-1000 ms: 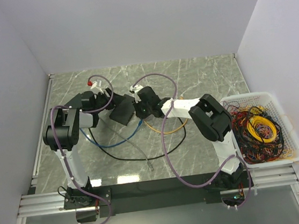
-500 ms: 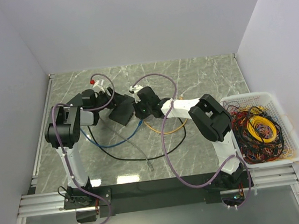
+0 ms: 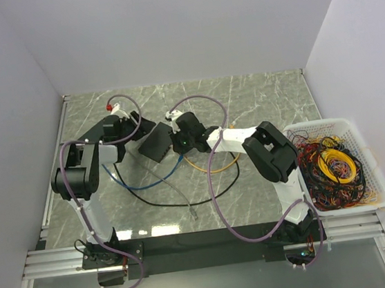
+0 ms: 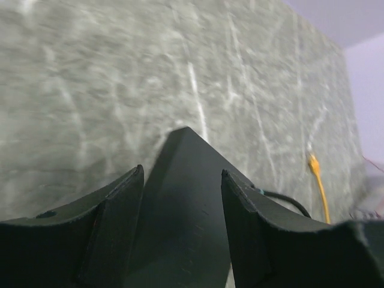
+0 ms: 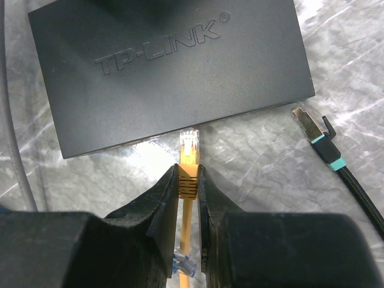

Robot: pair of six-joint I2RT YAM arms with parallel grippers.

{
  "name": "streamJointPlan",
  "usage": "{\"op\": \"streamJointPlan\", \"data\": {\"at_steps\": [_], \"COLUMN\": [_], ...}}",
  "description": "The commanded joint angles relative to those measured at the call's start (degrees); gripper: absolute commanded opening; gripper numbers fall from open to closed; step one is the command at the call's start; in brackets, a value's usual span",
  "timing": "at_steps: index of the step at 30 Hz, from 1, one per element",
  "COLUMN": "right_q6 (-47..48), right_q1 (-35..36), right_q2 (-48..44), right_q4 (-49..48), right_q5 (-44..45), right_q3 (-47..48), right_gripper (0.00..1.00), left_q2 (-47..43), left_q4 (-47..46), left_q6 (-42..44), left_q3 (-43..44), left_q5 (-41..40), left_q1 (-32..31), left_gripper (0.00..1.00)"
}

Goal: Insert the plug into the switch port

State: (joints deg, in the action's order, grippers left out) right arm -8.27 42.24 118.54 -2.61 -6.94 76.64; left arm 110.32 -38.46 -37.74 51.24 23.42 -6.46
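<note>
switch (image 5: 168,66) reads 'tp-link'. plug (image 5: 189,141) lies slightly off square to switch's near edge, tip toward it, just short; right hand (image 5: 188,177) pinches its orange boot (image 5: 188,186). left hand (image 4: 182,174) straddles switch, grip unclear.

Grey-green marble-patterned table (image 3: 256,95) veined in white, between pale lilac-white walls (image 3: 165,29). A matte dark-grey switch (image 5: 168,66) bears raised TP-LINK lettering in the same grey. The plug (image 5: 189,143) is clear, on an orange-yellow cable (image 5: 186,225). A black braided cable (image 5: 360,192) ends in a teal band and a gold-coloured metal tip. A blue cable (image 3: 142,186) curves over the marble. Black-and-white arms (image 3: 270,150) carry mauve hoses (image 3: 212,183). A white basket (image 3: 315,124) holds tangled red, yellow and black wires (image 3: 334,169)
</note>
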Motion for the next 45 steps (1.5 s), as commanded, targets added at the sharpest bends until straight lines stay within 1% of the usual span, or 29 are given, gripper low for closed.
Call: {"op": "streamJointPlan", "data": {"at_steps": [1, 6, 8, 10, 16, 20, 23, 28, 33, 45], "right_q6": [-0.52, -0.52, -0.69, -0.78, -0.69, -0.87, -0.87, -1.04, -0.87, -1.74], "right_q1": [1.0, 1.18, 1.18, 1.09, 1.27, 1.27, 1.18, 1.27, 1.09, 1.09], "right_q2": [0.37, 0.02, 0.2, 0.29, 0.46, 0.64, 0.9, 1.69, 3.98, 3.45], "right_q4": [-2.93, -3.1, -3.19, -3.1, -3.19, -3.1, -3.19, -3.28, -1.96, -3.01], "right_q5": [-1.06, -1.06, -1.15, -1.41, -1.06, -1.15, -1.15, -1.06, -1.5, -2.11], "right_q3": [2.46, 2.2, 2.28, 2.46, 2.46, 2.72, 2.99, 3.6, 6.85, 6.42], "right_gripper": [0.0, 0.0, 0.0, 0.0, 0.0, 0.0, 0.0, 0.0, 0.0, 0.0], "left_q2": [-0.82, 0.86, 1.99, 2.96, 6.39, 8.06, 9.12, 9.65, 10.7, 11.58], "left_q4": [4.88, 5.5, 7.07, 8.04, 6.82, 3.57, 1.81, 0.93, -0.74, 0.05], "left_q6": [0.47, 0.12, 0.47, 0.65, -0.14, -1.2, -1.81, -1.29, -1.38, -0.32], "left_q3": [1.84, 3.42, 4.99, 6.14, 7.56, 6.85, 6.94, 7.12, 7.29, 8.08], "left_q5": [-6.28, -5.4, -4.7, -2.69, 1.97, 7.41, 9.97, 11.99, 14.37, 16.48], "left_q1": [-0.22, -0.31, -0.4, -0.57, -0.57, -0.66, -0.57, -0.66, -0.66, -0.75], "left_gripper": [0.6, 0.59, 0.59, 0.59, 0.58, 0.58, 0.57, 0.56, 0.55, 0.53]}}
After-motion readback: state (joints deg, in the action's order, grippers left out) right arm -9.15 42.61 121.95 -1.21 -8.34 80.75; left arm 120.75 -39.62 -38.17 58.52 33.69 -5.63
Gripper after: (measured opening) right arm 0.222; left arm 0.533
